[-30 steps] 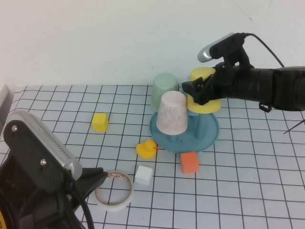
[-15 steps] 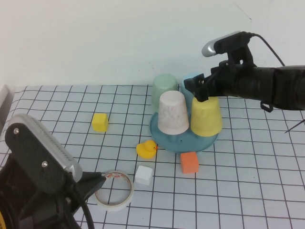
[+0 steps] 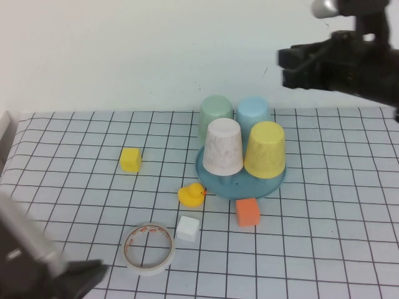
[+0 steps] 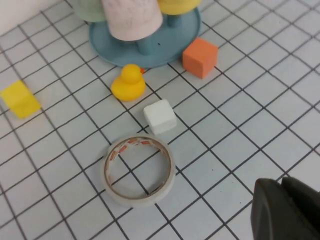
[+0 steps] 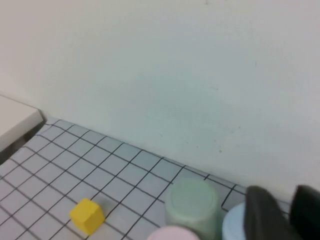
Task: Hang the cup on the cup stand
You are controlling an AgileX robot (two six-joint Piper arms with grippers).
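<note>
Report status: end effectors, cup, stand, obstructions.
Right end effector closing, high above stand. Left end effector low near tape roll. Yellow cup inverted on cup stand, released. Nothing obstructing.

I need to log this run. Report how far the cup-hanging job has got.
Done: the yellow cup sits upside down on the blue cup stand, beside three other cups. In hand: nothing; the right gripper is closing above the stand, and the left gripper is raised near the tape roll. Left: nothing visible.

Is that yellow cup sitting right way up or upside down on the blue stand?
Upside down: the yellow cup sits on the blue stand wide mouth down. The right gripper is above it, the left gripper near the table's front.
</note>
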